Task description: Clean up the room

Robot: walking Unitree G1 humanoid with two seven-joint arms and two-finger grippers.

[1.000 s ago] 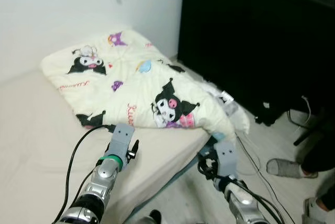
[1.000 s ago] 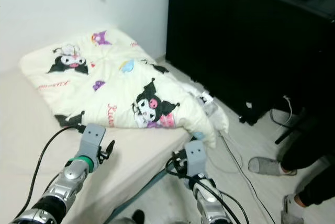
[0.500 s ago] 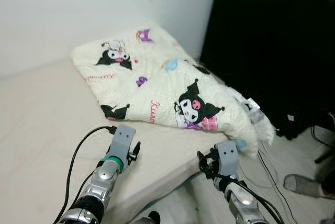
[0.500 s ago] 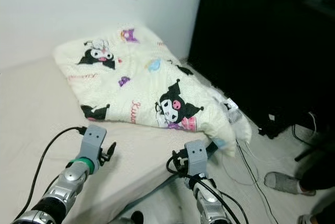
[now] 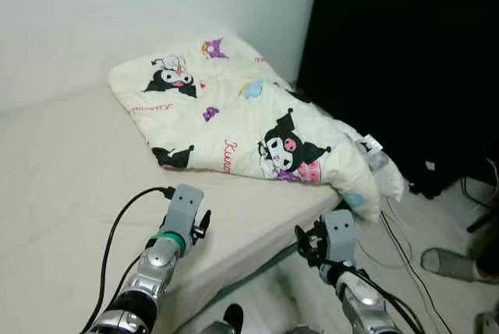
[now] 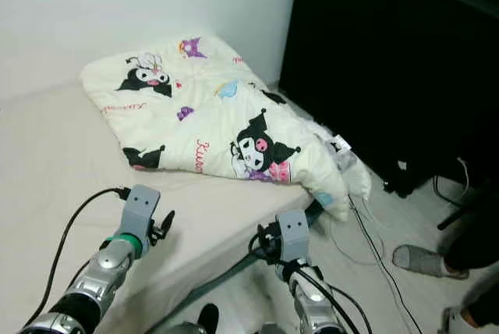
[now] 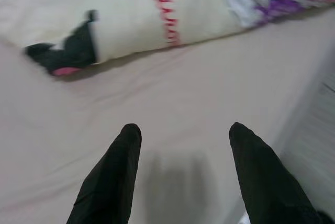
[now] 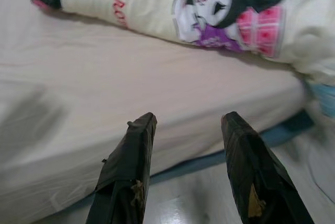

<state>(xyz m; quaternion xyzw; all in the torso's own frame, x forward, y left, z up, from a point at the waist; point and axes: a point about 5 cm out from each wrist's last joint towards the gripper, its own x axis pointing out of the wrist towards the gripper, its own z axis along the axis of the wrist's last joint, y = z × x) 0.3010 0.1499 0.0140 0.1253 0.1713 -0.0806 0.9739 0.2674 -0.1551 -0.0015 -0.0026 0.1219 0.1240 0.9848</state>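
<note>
The quilt (image 5: 249, 119) lay on the bed (image 5: 62, 170), its long axis running from far left to near right, one end drooping over the right edge. It was cream with cartoon prints. Both the left gripper (image 7: 183, 169) and right gripper (image 8: 186, 169) hovered spread and empty.

Cut off and hidden bits from my seat

I lose the bed (image 5: 54, 193) past the left edge, and the quilt (image 5: 257, 119) drapes over its far corner, covering whatever lies under it. A slipper (image 5: 448, 264) by the right edge runs out of frame, its wearer unseen above the lower legs. The dark cabinet (image 5: 405, 61) is too black to read. Both arms are cropped at the bottom.
</note>
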